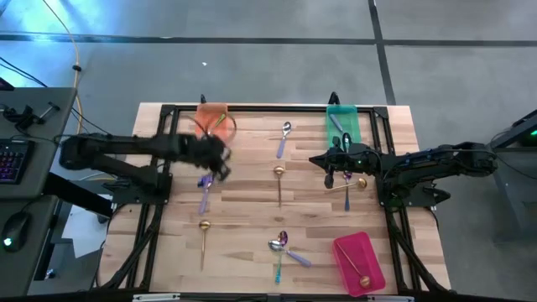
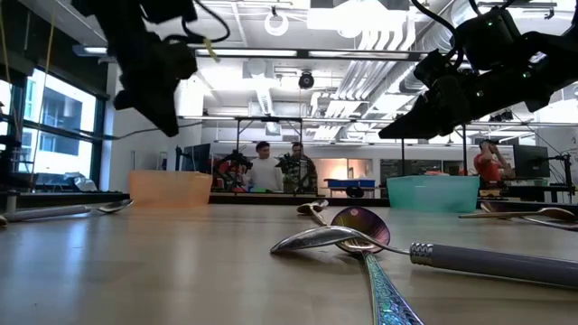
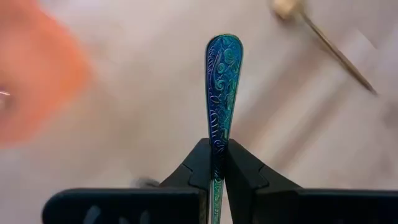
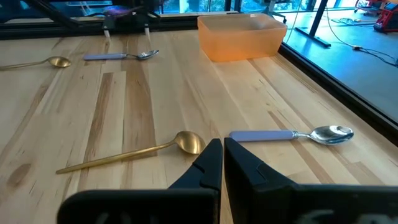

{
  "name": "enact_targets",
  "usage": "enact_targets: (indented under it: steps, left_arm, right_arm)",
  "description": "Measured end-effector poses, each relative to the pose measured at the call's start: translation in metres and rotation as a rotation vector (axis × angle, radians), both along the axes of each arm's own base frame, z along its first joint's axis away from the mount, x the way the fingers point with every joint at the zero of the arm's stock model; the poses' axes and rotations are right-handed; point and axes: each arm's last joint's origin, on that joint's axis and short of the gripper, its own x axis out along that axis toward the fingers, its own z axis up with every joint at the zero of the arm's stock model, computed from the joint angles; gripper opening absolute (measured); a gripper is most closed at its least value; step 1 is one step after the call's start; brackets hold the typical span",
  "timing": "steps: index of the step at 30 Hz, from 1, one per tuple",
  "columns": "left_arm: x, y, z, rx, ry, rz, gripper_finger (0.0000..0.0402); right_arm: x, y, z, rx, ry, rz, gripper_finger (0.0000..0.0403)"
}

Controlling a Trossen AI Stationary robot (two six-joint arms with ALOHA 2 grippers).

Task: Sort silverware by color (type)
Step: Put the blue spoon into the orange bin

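The left gripper (image 3: pixel 216 163) is clamped on an iridescent spoon (image 3: pixel 222 93). The right gripper (image 4: pixel 222 163) is together, empty. Many spoons wait on the bench (image 1: pixel 243 210).

the scene is evenly and brightly lit from overhead ceiling strip lights (image 2: pixel 298 54), seen glaring white in the low view. the wooden table (image 1: pixel 252 210) shows only soft, faint shadows. in the left wrist view the iridescent spoon handle (image 3: pixel 222 93) is sharp, while the orange tray (image 3: pixel 37 81) and gold spoon (image 3: pixel 323 37) beyond it are blurred. daylight enters through windows (image 2: pixel 45 126) behind the table.
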Motion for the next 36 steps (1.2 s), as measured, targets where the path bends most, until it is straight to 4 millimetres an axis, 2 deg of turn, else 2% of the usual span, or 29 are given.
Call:
enact_targets:
  steps: [5, 10, 14, 17, 20, 23, 30, 36]
  left_arm:
    - [-0.02, 0.067, 0.005, 0.074, -0.032, 0.131, 0.0012]
    - [-0.04, 0.128, 0.005, 0.093, -0.182, 0.246, 0.0012]
    - [-0.051, 0.164, -0.001, 0.166, -0.225, 0.302, 0.0012]
    - [-0.061, 0.184, -0.019, 0.139, -0.178, 0.356, 0.0012]
    - [-0.065, 0.197, -0.04, 0.082, -0.121, 0.366, 0.0012]
    - [-0.062, 0.2, -0.054, 0.041, -0.094, 0.338, 0.0012]
    - [-0.054, 0.198, -0.062, 0.014, -0.067, 0.302, 0.0014]
    - [-0.053, 0.196, -0.058, 0.033, -0.073, 0.282, 0.0083]
  right_arm:
    - [0.0, 0.0, 0.0, 0.002, 0.0, 0.0, 0.0]
    - [0.0, 0.0, 0.0, 0.002, -0.003, -0.001, 0.0]
    - [0.0, 0.0, 0.0, 0.001, -0.004, 0.0, 0.0]
    - [0.0, 0.0, 0.0, 0.001, -0.004, 0.0, 0.0]
    - [0.0, 0.0, 0.0, 0.001, -0.004, 0.0, 0.0]
    - [0.0, 0.0, 0.0, 0.001, -0.004, 0.0, 0.0]
    - [0.0, 0.0, 0.001, 0.001, -0.007, -0.001, 0.0]
    - [0.0, 0.0, 0.001, 0.015, -0.01, -0.005, 0.0]
